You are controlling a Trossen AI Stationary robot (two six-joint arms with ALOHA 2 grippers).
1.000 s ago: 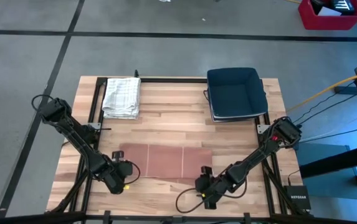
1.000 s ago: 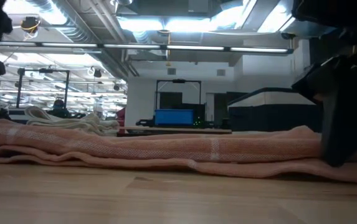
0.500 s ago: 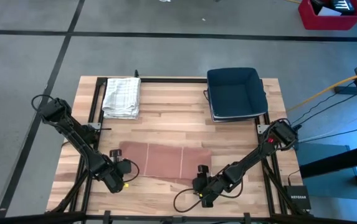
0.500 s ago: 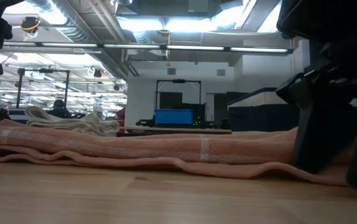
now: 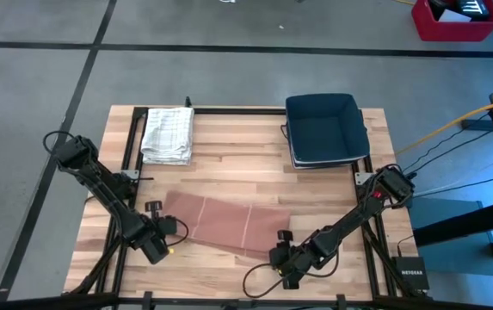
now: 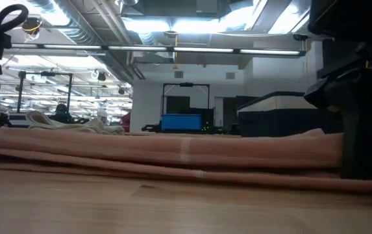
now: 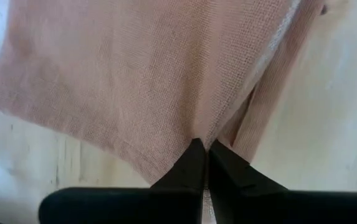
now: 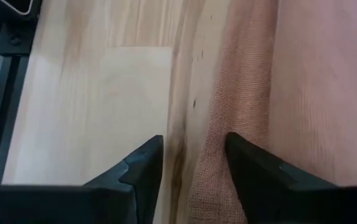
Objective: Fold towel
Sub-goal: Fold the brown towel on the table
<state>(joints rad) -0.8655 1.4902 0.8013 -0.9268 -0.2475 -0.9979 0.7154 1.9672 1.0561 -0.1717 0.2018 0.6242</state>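
From above, the pink towel lay spread flat on the near half of the wooden bench, slightly askew. The left tool sat at the towel's near left corner and the right tool at its near right corner. A folded checked cloth and a dark blue bin rested at the far side, well apart from the towel.

At bench height, the towel stretched across as a low rumpled band.

Past the left wrist, the left tool was pinched closed on the towel's edge.

Past the right wrist, the right tool stood with fingers parted, straddling the towel's hem against bare wood.
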